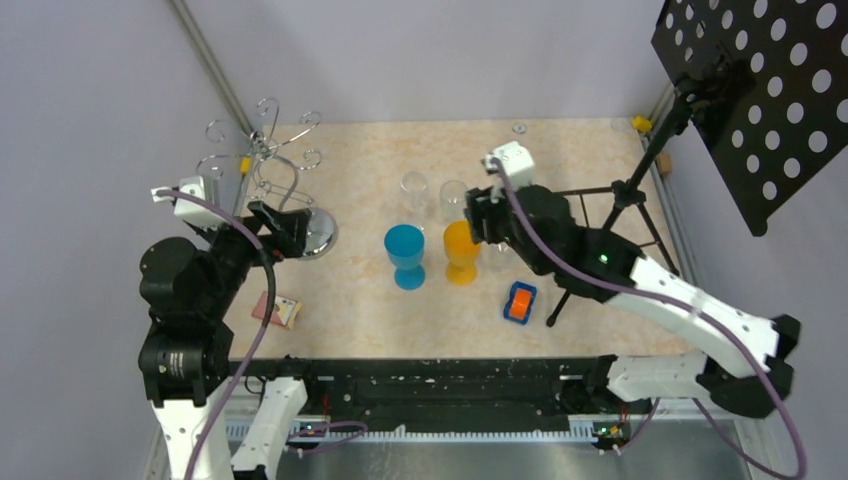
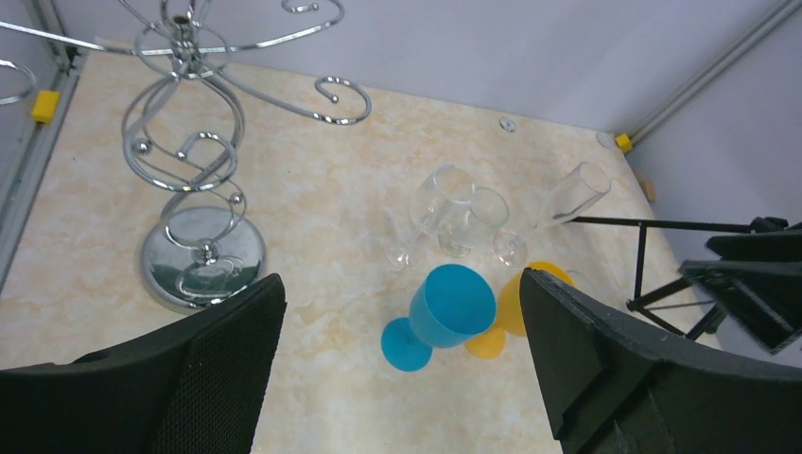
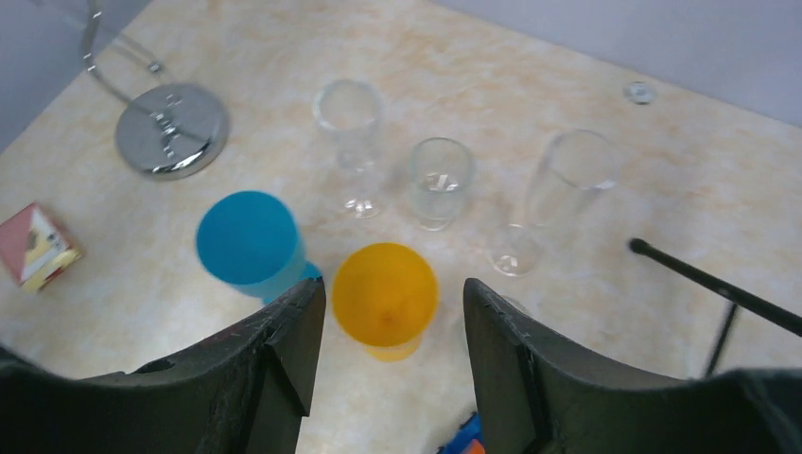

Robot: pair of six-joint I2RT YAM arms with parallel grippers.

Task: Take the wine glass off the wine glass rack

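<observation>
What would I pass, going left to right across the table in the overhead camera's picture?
wine glass rack → blue goblet → orange goblet → orange and blue toy car → black tripod

No legible text, label, brand or number is seen; the print on the small red box (image 3: 36, 248) is too blurred to be read.

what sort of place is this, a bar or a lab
Most likely a robotics lab test cell, not a bar: a tabletop boxed in by plain grey walls, a black tripod holding a perforated board, and a wine glass rack, blue goblet and orange goblet set out as props.
</observation>
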